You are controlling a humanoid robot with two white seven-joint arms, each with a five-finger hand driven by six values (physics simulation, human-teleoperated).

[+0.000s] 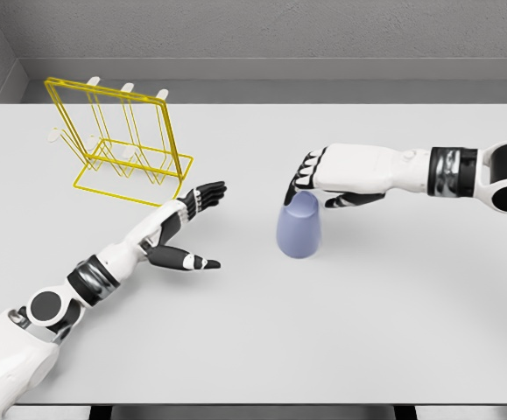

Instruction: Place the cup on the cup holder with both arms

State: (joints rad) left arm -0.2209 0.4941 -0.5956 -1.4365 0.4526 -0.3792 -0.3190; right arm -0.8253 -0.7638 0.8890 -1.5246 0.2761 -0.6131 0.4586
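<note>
A pale blue cup [299,229] stands upside down on the white table [367,332], right of the middle. My right hand [310,186] hovers at the cup's top rear, fingers curled downward touching its upper edge, thumb stretched out to the left; whether it grips the cup is unclear. My left hand [199,219] lies open left of the cup, fingers stretched toward the far right, thumb pointing right, holding nothing. The yellow wire cup holder [122,140] with white pegs stands at the far left of the table, just beyond the left hand.
The table's far edge lies a little short of a grey wall. A grey side wall borders the left.
</note>
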